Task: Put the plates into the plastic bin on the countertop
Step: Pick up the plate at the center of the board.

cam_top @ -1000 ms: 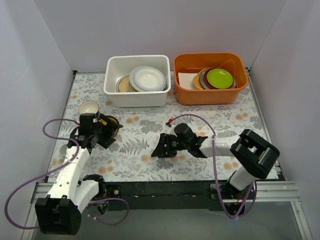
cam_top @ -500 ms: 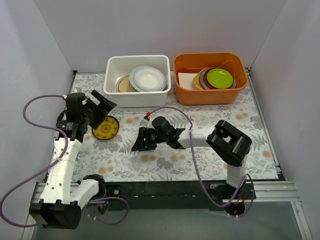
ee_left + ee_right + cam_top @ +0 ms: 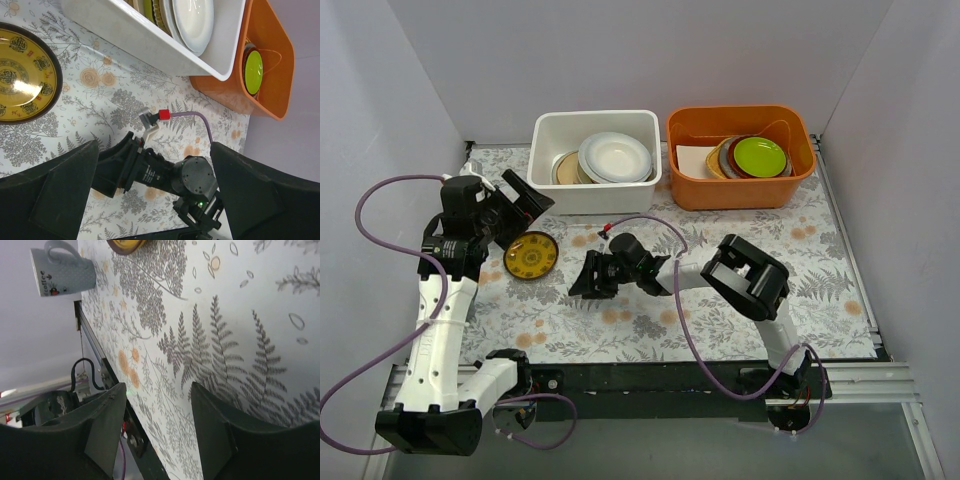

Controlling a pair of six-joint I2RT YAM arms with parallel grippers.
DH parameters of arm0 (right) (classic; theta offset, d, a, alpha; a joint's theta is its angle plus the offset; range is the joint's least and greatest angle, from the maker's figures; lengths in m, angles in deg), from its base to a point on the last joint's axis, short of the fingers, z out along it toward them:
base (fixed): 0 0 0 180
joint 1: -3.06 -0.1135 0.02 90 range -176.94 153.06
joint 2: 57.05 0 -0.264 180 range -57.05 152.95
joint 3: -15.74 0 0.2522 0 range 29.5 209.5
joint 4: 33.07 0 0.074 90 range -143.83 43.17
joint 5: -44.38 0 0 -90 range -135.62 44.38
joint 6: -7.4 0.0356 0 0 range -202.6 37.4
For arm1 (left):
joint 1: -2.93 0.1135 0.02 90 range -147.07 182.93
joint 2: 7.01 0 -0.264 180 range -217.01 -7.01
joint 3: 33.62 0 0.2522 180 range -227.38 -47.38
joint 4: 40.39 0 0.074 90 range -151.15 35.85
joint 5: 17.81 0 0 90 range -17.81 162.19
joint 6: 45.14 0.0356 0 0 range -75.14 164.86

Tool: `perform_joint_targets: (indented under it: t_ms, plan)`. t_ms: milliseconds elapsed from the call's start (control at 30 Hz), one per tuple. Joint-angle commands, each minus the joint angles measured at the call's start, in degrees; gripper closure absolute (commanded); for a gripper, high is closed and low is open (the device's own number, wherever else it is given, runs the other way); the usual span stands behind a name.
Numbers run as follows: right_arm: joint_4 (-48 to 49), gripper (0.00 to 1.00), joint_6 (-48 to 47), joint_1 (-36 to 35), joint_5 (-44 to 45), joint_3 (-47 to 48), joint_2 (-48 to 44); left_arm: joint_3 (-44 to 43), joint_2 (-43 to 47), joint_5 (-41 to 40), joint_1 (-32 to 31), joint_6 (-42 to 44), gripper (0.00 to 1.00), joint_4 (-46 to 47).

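Note:
A small dark-yellow patterned plate lies flat on the fern-print countertop; it also shows in the left wrist view. The white plastic bin at the back holds several plates leaning together, with a white plate in front. My left gripper is open and empty, raised above the cloth between the yellow plate and the bin's left corner. My right gripper is open and empty, low over the cloth just right of the yellow plate. In the right wrist view its open fingers frame bare cloth.
An orange tub stands right of the white bin, with a stack topped by a lime-green plate. A white dotted mug is on the cloth beyond the yellow plate, hidden under my left arm in the top view. White walls enclose three sides.
My left gripper has lifted off the yellow plate and moved back and left, leaving the plate uncovered on the cloth. My right gripper has moved left across the cloth toward the plate.

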Motion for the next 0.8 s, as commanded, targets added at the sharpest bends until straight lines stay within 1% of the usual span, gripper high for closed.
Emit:
perform_joint_targets:
  t_ms: [0, 167, 300, 333, 400, 600, 767]
  plan:
    - [5.4, 0.39, 4.0, -0.2, 1.9, 5.8, 3.7, -1.1, 0.7, 2.7, 0.0, 1.8, 0.05, -2.1]
    - [6.2, 0.40, 6.2, -0.2, 4.6, 9.3, 6.1, 0.7, 2.2, 4.3, 0.0, 0.9, 0.05, -1.5]
    - [9.8, 0.43, 9.7, -0.2, 9.4, 7.6, 7.1, 0.9, 3.1, 4.5, 0.0, 1.3, 0.05, -1.8]
    - [12.1, 0.43, 11.1, -0.3, 10.0, 7.2, 7.2, 0.8, 3.2, 4.8, 0.0, 1.5, 0.05, -2.0]
    - [12.9, 0.44, 12.1, -0.2, 10.4, 8.1, 8.6, 0.6, 3.2, 4.5, 0.0, 2.3, 0.05, -2.8]
    - [11.9, 0.45, 13.4, -0.2, 10.7, 14.4, 12.9, 0.3, 3.5, 5.3, 0.0, 3.1, 0.04, -3.6]
    - [10.5, 0.46, 14.0, -0.2, 12.6, 16.9, 14.4, 0.2, 3.6, 5.8, 0.0, 3.6, 0.04, -4.3]
